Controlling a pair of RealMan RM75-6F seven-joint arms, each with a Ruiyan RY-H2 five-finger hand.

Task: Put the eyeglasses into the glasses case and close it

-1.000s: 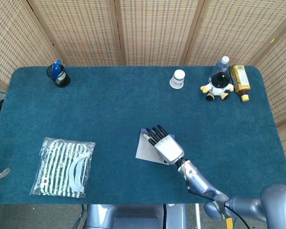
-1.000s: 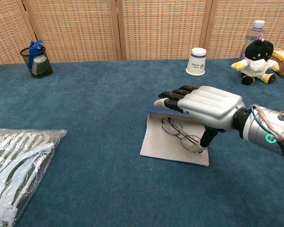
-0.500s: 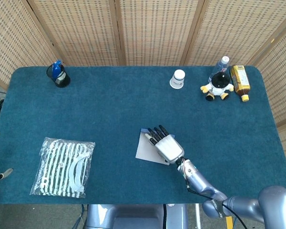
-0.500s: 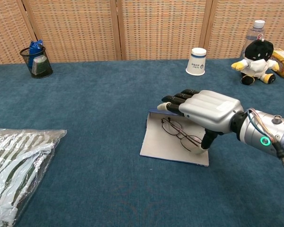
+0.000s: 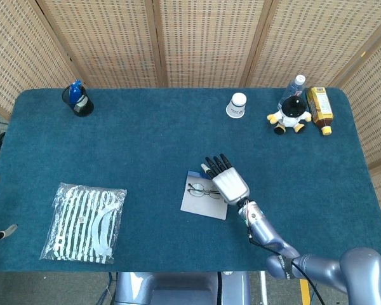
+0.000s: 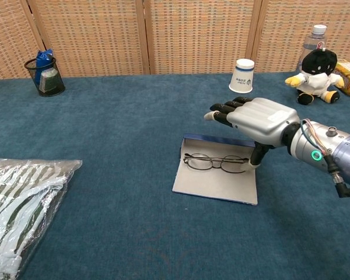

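Since one second ago: right hand [image 6: 258,118] has moved off the eyeglasses [image 6: 216,163] and shifted toward the far right edge of the glasses case [image 6: 214,178]. Eyeglasses have turned; before they lay slanted under the palm, now they lie straight across the case's upper half, lenses side by side, mostly uncovered in both views. Everything else unchanged.

Right hand: fingers [image 6: 223,111] stretched flat and apart, holding nothing, hovering past the case's far edge. Thumb points down near the right temple of the eyeglasses; cannot tell whether it touches. Left hand: only fingertips seen, at the left edge of the head view.

Glasses case [image 5: 204,200]: lies open and flat, pale grey inner panel, rectangular, thin blue rim along far side. Eyeglasses [image 5: 203,189]: thin dark wire frame, rounded lenses.

Writing: paper cup [image 6: 242,76], upside down, white with a blue printed patch; text too small to read. Yellow bottle [image 5: 320,108] label unreadable.

Other items: surface [image 6: 116,128] covered in teal felt-like cloth. Black mesh cup [image 6: 45,77] with blue item, far left. Striped black-and-white article in clear plastic bag [image 6: 20,204], crinkled, near left. Black-and-white plush toy [image 6: 316,71] before a clear bottle [image 5: 294,86]. Woven cane screens behind.
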